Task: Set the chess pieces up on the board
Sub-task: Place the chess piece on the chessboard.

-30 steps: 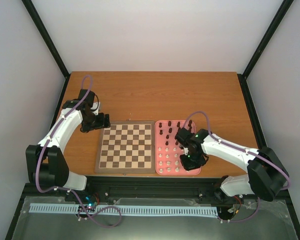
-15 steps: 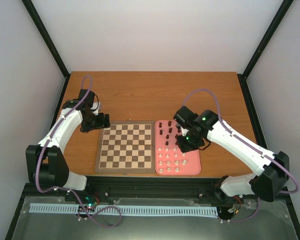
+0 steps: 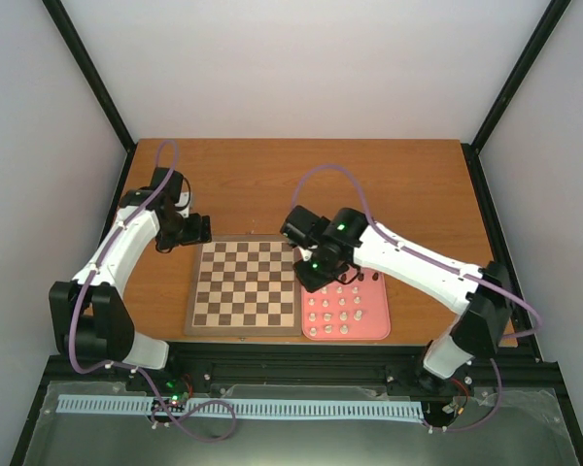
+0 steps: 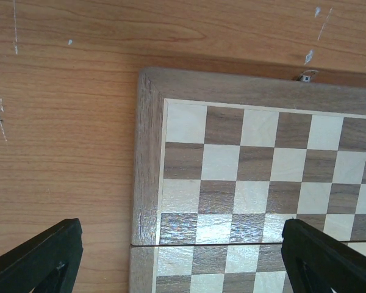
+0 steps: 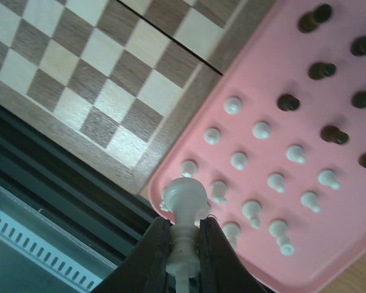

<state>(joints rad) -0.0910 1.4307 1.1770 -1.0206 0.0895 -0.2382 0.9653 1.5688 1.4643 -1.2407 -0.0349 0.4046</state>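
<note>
The board [image 3: 190, 311] lies at the table's near edge, left of the middle, with no pieces showing on its squares. Beside it on the right, the pink tray [image 3: 381, 320] holds cream-white chess pieces [image 5: 261, 129] in rows and dark ones [image 5: 288, 102] farther back. My right gripper [image 5: 184, 227] is shut on a white piece [image 5: 184, 196], held by its stem above the tray's near-left corner. From above, this gripper [image 3: 307, 266] hovers over the seam between tray and board. My left gripper [image 4: 183, 250] stands open over the board's [image 4: 147, 152] far-left corner, nothing between its fingers [image 4: 43, 256].
Bare wooden table [image 3: 301, 184] stretches behind the board and tray. A black frame rail [image 5: 61, 183] runs along the near edge, just past the board. A small metal clasp [image 4: 306, 75] sits on the board's rim. My right arm hides part of the tray's dark pieces from above.
My right arm has swung left across the tray toward the board's right edge, still carrying the white piece. The left arm has barely shifted.
</note>
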